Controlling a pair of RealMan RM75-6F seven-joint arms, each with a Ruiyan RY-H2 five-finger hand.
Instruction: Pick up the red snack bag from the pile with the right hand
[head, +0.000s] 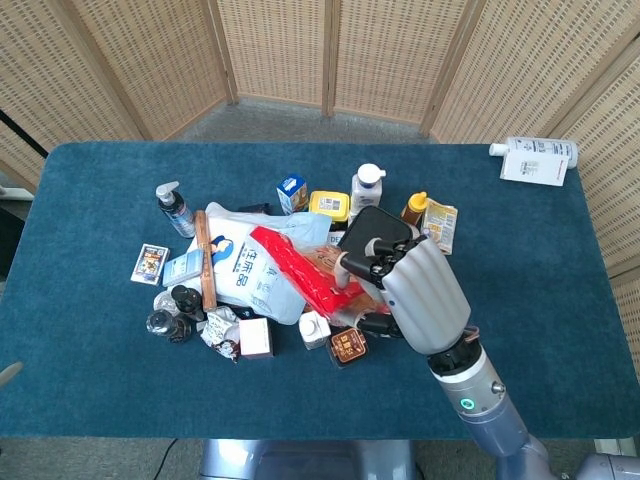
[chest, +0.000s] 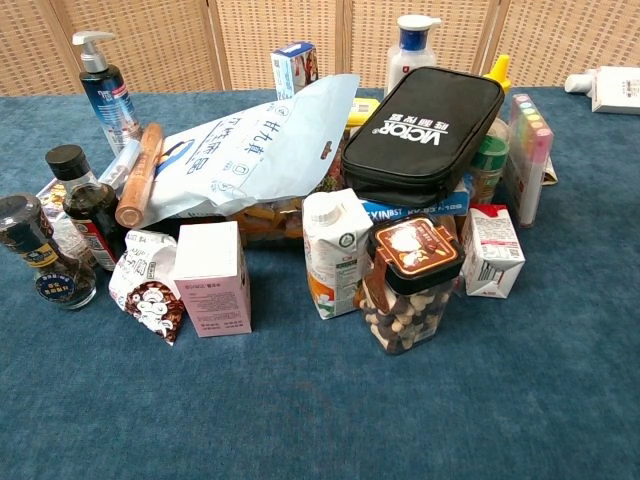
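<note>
My right hand (head: 420, 295) grips the red snack bag (head: 300, 268) and holds it up in the air above the pile, close to the head camera. The bag is long and red, with a clear part showing brown snacks near my fingers. It hangs over the pale blue bag (head: 250, 265) and the black Victor case (head: 372, 228). The chest view shows neither the hand nor the red bag, only the pile below. Only a fingertip of my left hand is in sight, at the left edge of the head view.
The pile holds a pale blue bag (chest: 250, 150), a black case (chest: 425, 130), a milk carton (chest: 335, 250), a jar of chocolates (chest: 410, 285), a pink box (chest: 212, 277), dark bottles (chest: 75, 210) and a pump bottle (chest: 103, 90). A white bottle (head: 535, 158) lies far right.
</note>
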